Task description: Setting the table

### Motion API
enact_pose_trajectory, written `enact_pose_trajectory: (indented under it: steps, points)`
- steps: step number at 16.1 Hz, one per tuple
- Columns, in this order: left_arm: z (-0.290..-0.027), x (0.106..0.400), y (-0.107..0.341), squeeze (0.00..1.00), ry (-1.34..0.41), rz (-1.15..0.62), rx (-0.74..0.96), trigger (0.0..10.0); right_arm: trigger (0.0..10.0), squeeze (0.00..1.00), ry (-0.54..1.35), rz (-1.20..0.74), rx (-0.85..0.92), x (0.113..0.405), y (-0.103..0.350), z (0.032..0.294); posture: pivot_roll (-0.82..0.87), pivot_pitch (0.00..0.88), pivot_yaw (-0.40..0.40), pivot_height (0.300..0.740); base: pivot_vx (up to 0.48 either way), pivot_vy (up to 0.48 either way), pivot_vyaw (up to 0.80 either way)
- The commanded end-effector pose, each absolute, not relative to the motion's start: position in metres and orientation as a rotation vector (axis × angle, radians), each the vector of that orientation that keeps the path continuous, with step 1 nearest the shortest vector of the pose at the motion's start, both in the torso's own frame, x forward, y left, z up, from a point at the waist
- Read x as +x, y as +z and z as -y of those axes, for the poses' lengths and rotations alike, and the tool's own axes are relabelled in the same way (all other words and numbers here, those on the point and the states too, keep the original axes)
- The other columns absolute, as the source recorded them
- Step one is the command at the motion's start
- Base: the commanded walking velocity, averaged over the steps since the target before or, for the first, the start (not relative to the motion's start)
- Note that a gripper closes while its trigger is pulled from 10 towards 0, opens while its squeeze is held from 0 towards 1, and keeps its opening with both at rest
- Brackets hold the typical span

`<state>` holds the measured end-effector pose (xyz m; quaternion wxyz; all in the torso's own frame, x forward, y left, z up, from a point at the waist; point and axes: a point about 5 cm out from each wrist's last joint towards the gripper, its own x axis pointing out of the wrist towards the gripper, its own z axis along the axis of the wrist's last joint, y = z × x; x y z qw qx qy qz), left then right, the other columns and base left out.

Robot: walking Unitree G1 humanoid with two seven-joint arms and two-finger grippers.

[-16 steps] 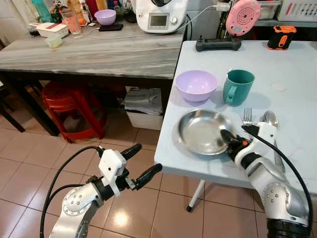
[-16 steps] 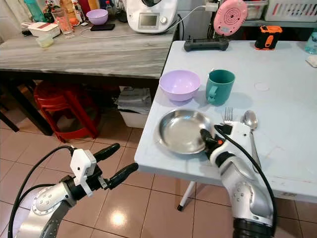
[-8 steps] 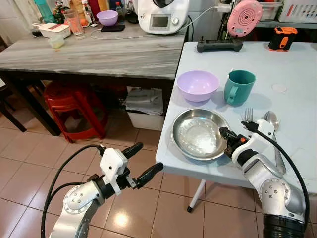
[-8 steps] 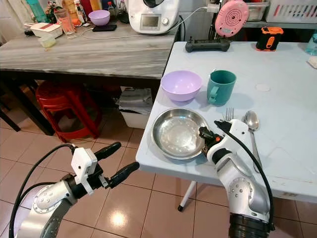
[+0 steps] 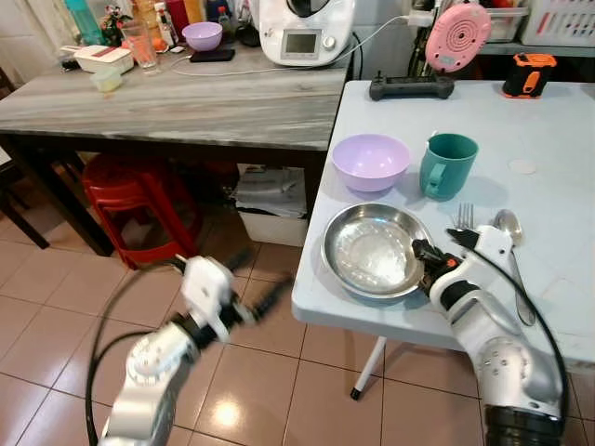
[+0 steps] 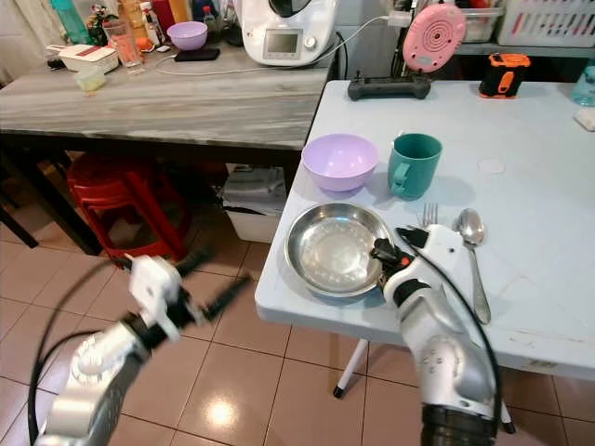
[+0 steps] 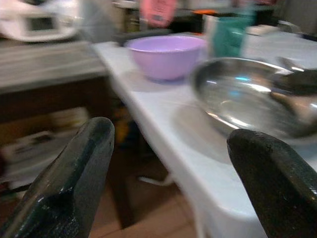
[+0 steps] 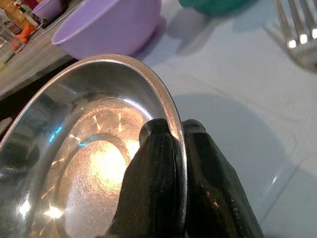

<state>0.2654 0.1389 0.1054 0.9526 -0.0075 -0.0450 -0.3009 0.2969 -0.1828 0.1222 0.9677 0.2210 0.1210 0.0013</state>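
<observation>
Pale blue tabletop (image 5: 558, 139) at the frame's right carries the steel plate (image 5: 372, 249), still near its front edge, beside fork (image 5: 464, 216) and spoon (image 5: 509, 223). Right hand (image 5: 429, 263) pinches its rim; left hand (image 7: 168, 163), fingers spread, blurs lower left, moving.

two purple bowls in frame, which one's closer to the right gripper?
The large lilac plastic bowl on the white table, just behind the steel plate the right gripper pinches; the other small purple bowl sits on the far wooden counter.
</observation>
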Motion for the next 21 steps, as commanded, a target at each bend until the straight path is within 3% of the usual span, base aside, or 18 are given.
enact_pose_trajectory:
  steps: [1, 3, 6, 10, 13, 18, 21]
  points:
    - [-0.151, 0.271, 0.101, 0.0, -0.492, 0.072, -0.026, 10.0, 10.0, 0.0, -0.042, -0.299, 0.381, 0.29, 0.105, 0.183, -0.06, 0.042, 0.098, 0.74, 0.0, 0.0, 0.0]
    - [-0.161, 0.28, 0.096, 0.0, -0.321, 0.061, -0.047, 10.0, 10.0, 0.0, -0.05, -0.216, 0.249, 0.288, 0.11, 0.181, -0.07, 0.035, 0.093, 0.74, 0.0, 0.0, 0.0]
    - [-0.167, 0.285, 0.091, 0.0, -0.216, 0.038, -0.078, 10.0, 10.0, 0.0, -0.085, -0.213, 0.196, 0.283, 0.107, 0.183, -0.07, 0.026, 0.09, 0.74, 0.0, 0.0, 0.0]
    - [-0.168, 0.289, 0.086, 0.0, -0.177, 0.021, -0.117, 10.0, 10.0, 0.0, -0.109, -0.13, 0.199, 0.281, 0.112, 0.188, -0.08, 0.02, 0.089, 0.74, 0.0, 0.0, 0.0]
    - [-0.166, 0.291, 0.086, 0.0, -0.193, 0.029, -0.129, 10.0, 10.0, 0.0, -0.128, -0.115, 0.192, 0.281, 0.113, 0.19, -0.08, 0.02, 0.09, 0.74, 0.0, 0.0, -0.8]
    - [-0.164, 0.291, 0.085, 0.0, -0.2, 0.033, -0.141, 10.0, 10.0, 0.0, -0.119, -0.105, 0.183, 0.281, 0.112, 0.187, -0.08, 0.02, 0.095, 0.74, 0.0, 0.346, -0.8]
    - [-0.163, 0.291, 0.085, 0.0, -0.201, 0.037, -0.147, 10.0, 10.0, 0.0, -0.114, -0.06, 0.2, 0.281, 0.117, 0.187, -0.08, 0.02, 0.094, 0.74, 0.0, 0.379, -0.14]
